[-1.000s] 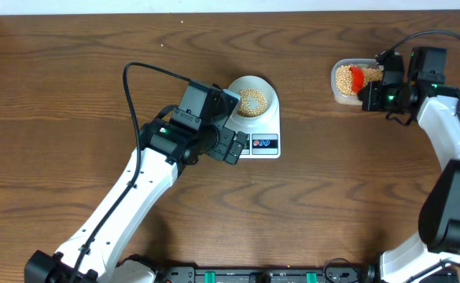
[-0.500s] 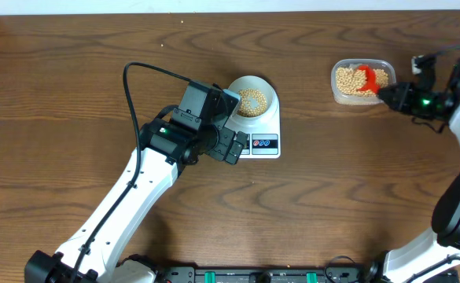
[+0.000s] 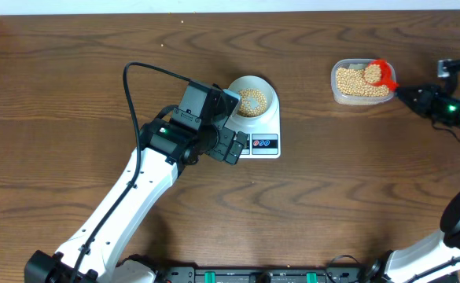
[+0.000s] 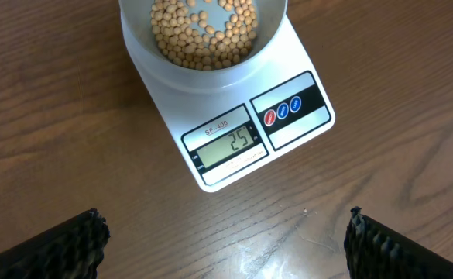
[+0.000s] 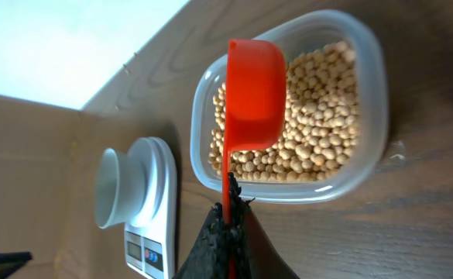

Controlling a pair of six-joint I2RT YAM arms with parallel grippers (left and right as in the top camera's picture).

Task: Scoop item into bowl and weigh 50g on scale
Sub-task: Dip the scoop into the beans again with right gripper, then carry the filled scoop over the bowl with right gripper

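Keep scoop (image 3: 379, 73) level, pinched by its handle in right gripper (image 5: 228, 205), seemingly loaded above tub (image 3: 347, 96). Carry slowly to bowl (image 4: 203, 74) on scale (image 4: 296, 133), reading 25. Tip gently, roughly doubling beans (image 4: 203, 31). Park left gripper (image 4: 226, 240), wide open, beside scale.

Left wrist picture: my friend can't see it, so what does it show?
A white scale reads 25, with a pale bowl of small tan beans on it. It stands on a wooden table, and the left claw's black fingertips show wide apart at the bottom corners.
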